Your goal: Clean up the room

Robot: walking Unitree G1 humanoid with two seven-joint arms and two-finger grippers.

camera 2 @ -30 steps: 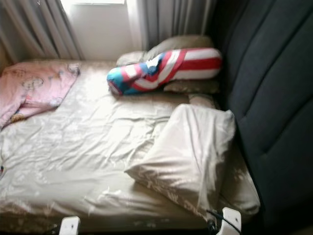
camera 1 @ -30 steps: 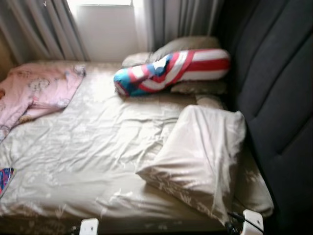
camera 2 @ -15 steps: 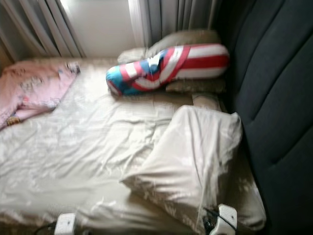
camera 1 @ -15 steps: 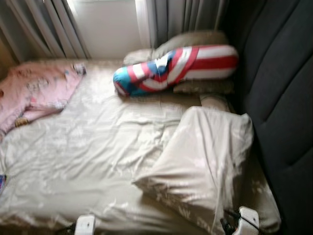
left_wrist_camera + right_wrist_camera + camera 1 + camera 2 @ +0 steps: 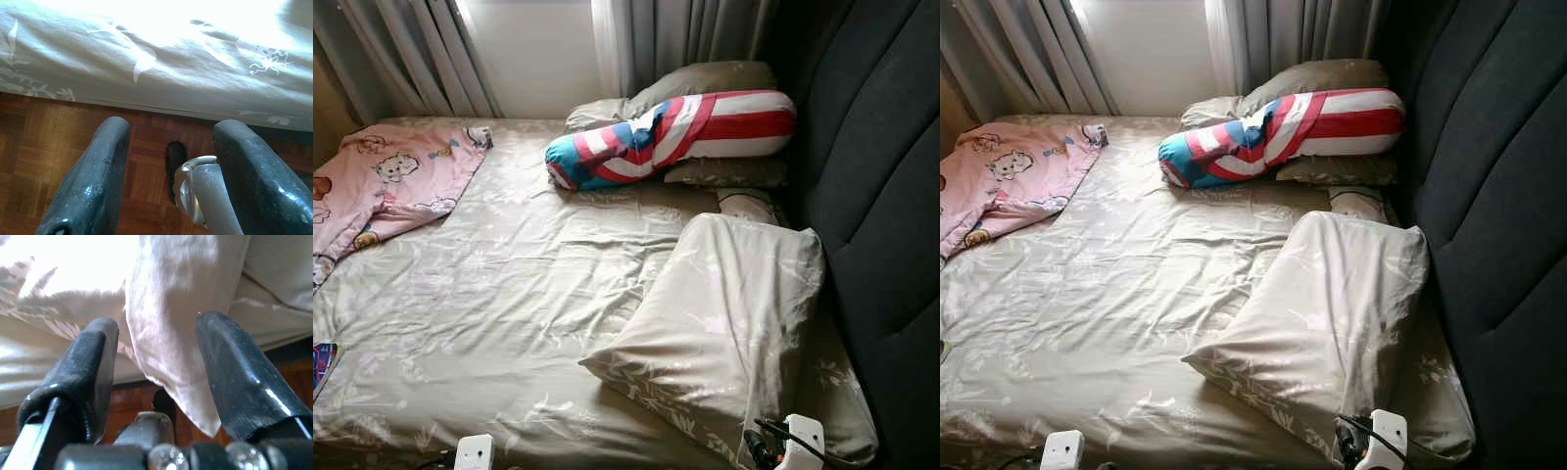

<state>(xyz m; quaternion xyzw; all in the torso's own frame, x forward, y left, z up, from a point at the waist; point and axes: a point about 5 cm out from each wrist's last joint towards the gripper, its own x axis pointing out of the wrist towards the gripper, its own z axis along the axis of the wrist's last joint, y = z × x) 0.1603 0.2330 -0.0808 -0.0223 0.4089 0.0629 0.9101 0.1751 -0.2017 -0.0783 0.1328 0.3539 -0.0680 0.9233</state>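
A beige bed sheet (image 5: 509,294) covers the bed, rumpled in the middle. A beige leaf-print pillow (image 5: 715,323) lies askew at the near right, its corner hanging over the bed edge. A red, white and blue striped bolster (image 5: 675,132) rests at the back on two beige pillows (image 5: 705,78). A pink cartoon-print cloth (image 5: 396,181) is spread at the far left. My left gripper (image 5: 171,127) is open over the wooden floor beside the bed edge. My right gripper (image 5: 156,323) is open with the pillow's hanging corner (image 5: 171,357) between its fingers.
A dark padded headboard (image 5: 881,176) runs along the right side. Grey curtains (image 5: 411,49) and a bright window stand behind the bed. A small colourful item (image 5: 321,360) lies at the left edge. Wooden parquet floor (image 5: 44,156) lies under the bed edge.
The head views have shifted slightly and sharpened after a blur. Nothing on the bed has moved.
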